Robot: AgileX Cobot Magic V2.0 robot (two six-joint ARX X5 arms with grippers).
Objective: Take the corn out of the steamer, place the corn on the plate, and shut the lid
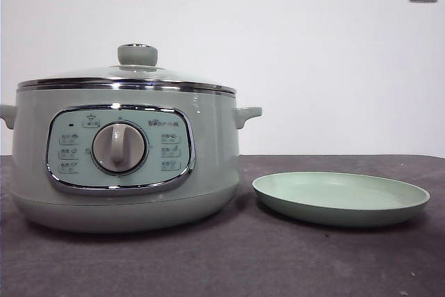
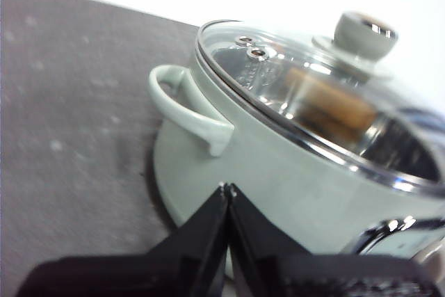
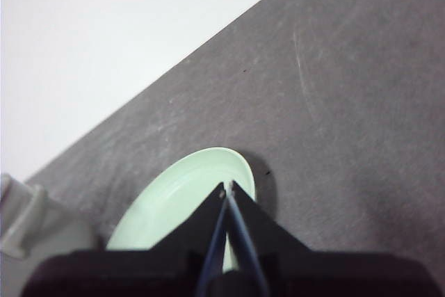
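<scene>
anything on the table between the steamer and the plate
Nothing: in the front view the steamer and the plate sit side by side, apart, with only a narrow strip of bare dark table between them.

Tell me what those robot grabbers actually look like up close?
Each wrist camera shows its own gripper as two flat, matte black jaws, broad at the base and tapering to narrow points. The left gripper and the right gripper look alike. No cables, markings or arm sections show, and the front view shows neither arm.
</scene>
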